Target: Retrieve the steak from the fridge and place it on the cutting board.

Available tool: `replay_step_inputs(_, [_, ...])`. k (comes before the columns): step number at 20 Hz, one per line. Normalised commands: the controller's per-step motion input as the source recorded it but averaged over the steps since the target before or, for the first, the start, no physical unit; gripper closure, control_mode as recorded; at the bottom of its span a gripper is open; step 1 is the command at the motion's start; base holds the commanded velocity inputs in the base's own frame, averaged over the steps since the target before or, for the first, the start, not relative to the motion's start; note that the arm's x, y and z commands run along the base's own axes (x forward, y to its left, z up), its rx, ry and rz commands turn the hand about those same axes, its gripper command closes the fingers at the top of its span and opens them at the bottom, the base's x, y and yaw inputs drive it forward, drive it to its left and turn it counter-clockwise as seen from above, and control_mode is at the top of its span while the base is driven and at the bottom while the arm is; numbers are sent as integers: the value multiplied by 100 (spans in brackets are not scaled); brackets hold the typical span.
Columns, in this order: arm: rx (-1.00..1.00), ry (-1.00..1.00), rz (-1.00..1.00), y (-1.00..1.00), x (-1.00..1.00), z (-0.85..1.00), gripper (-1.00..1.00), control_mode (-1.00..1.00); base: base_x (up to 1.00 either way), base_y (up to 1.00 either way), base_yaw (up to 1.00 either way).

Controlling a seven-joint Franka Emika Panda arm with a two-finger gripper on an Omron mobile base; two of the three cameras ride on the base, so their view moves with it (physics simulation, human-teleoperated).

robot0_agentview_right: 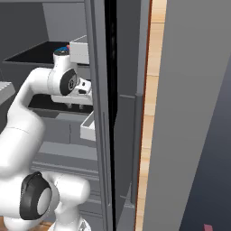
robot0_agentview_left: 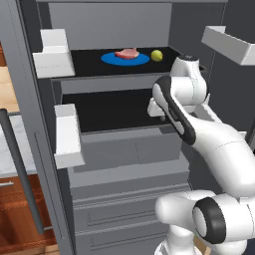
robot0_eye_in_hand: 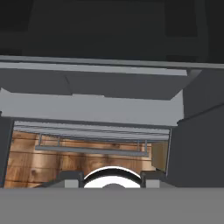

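The steak (robot0_agentview_left: 127, 53), a pink-red slab, lies on a flat blue plate (robot0_agentview_left: 112, 60) on the upper black shelf of the open fridge (robot0_agentview_left: 124, 149). My gripper (robot0_agentview_left: 155, 110) hangs lower, in front of the second shelf near its right end, and points downward. In the hand view its two fingertips (robot0_eye_in_hand: 72, 176) stand wide apart with nothing between them, so the gripper (robot0_eye_in_hand: 111, 177) is open. That view looks down past the fridge's grey drawer fronts (robot0_eye_in_hand: 109, 109) to a wooden floor. From the right base view the hand (robot0_agentview_right: 74, 104) sits beside the fridge's door edge (robot0_agentview_right: 101, 113). The cutting board is out of view.
A small yellow-green fruit (robot0_agentview_left: 157, 55) sits right of the plate. Light grey door bins (robot0_agentview_left: 52, 52) (robot0_agentview_left: 67, 134) jut from the left door, which carries a long dark bar handle (robot0_agentview_left: 22, 174). Another bin (robot0_agentview_left: 229, 42) projects from the right door, above the arm.
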Motion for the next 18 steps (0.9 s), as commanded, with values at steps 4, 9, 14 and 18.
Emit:
replay_step_inputs(4, [2,-6,0,0,0,11,-100,-100,0,0,0])
replay_step_inputs(9, [10,-21,-1,5,1,74,-100,-100,0,0,0])
replay_step_inputs(14, [4,-21,0,21,29,73,-100,-100,0,0,0])
replay_step_inputs(18, [2,-28,0,21,53,65,-100,-100,0,0,0])
